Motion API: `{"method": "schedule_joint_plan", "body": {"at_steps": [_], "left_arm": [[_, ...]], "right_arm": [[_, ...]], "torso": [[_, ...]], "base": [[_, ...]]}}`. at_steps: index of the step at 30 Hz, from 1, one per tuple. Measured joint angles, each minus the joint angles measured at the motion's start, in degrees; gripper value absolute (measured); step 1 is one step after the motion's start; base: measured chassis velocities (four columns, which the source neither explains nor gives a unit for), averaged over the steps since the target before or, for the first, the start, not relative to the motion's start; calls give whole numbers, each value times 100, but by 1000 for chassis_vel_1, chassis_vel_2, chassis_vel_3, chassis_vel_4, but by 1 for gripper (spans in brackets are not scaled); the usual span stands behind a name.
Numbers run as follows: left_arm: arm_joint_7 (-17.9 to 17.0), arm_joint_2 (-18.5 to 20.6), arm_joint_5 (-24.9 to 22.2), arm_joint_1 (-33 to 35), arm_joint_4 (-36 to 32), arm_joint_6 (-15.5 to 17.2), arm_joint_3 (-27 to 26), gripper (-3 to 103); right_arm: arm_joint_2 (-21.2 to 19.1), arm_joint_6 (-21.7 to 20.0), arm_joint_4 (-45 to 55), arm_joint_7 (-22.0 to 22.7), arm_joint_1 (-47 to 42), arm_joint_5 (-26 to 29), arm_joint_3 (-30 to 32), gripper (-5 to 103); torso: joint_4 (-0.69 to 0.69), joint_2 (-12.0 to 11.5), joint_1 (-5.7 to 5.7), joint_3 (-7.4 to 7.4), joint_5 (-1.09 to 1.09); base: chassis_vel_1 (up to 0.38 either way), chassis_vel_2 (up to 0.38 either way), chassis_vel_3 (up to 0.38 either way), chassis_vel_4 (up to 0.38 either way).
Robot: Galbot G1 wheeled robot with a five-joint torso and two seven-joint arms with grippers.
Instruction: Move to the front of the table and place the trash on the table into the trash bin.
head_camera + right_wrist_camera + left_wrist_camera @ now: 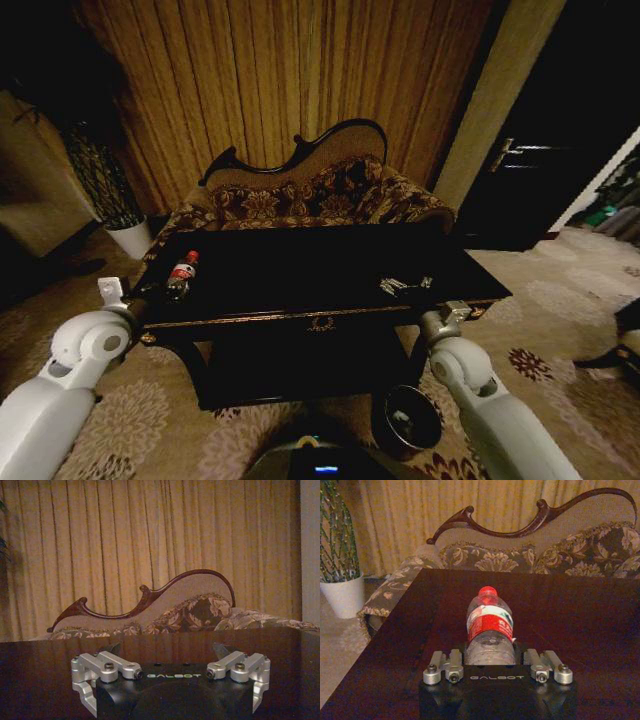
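At the far left a white plant pot (130, 238) stood on the patterned carpet (560, 300) beside the left end of the sofa (310, 195), well clear of the table (320, 275). The sofa ran along the table's far edge, with a ribbed curtain (290, 80) behind it.

The left gripper (490, 652) lay low at the table's left front corner. Its wrist view showed the clear bottle (489, 627), red cap pointing away toward the sofa, lying on the dark top with its base set between the parted fingers (442, 666); whether they pressed on it could not be told. From the head camera the same bottle (182, 275) sat near the left edge, just beyond the left arm (60, 390).

Farther right over the table, the right gripper's pale metal finger links showed near the front right corner, just beyond the right arm.

The right gripper (170, 670) hovered at the front edge there, its fingers (97, 667) spread wide and holding nothing; its wrist view looked level across the glossy top to the sofa back.

Below that corner, on the carpet, stood the trash bin (405, 420), its dark inside showing nothing that could be made out. It stood between the table's lower shelf and the right arm (490, 400)
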Motion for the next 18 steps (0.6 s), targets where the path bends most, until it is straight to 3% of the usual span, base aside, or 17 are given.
{"method": "schedule_joint_plan", "body": {"at_steps": [7, 9, 10, 12, 15, 16, 18], "left_arm": [[9, -16, -1, 69, -25, -5, -119, 33], [164, -32, 407, 58, -32, -331, -119, 33], [164, -32, 407, 58, -32, -331, -119, 33], [431, -32, 1235, -2, -24, -1038, -37, 33], [527, -14, 1620, -30, -19, -1331, 13, 33], [716, 22, 2084, -66, -22, -1734, 72, 33], [875, 93, 2495, -117, -83, -2200, 195, 33]], "right_arm": [[3, 0, 10, 4, -1, 0, 2, 100], [-13, 0, 150, 7, -12, 132, -1, 100], [-13, 0, 150, 7, -12, 132, -1, 100], [-59, -69, 387, 10, -17, 526, -15, 100], [-85, -134, 495, 11, -10, 723, -22, 100], [-119, -185, 628, 11, 20, 974, -42, 100], [-205, -235, 905, 11, 73, 1317, -67, 100]], "torso": [[1, 0, 0, 0, -1], [1, 0, 0, 0, -1], [1, 0, 0, 0, -1], [1, 0, 0, 0, -1], [0, 0, 0, 0, -2], [0, 0, 0, 0, 0], [1, 0, 0, 0, 0]], "base": [[0, 0, 0, 0], [0, 0, 0, 0], [0, 0, 0, 0], [0, 0, 0, 0], [0, 0, 0, 0], [0, 0, 0, 0], [0, 0, 0, 0]]}}
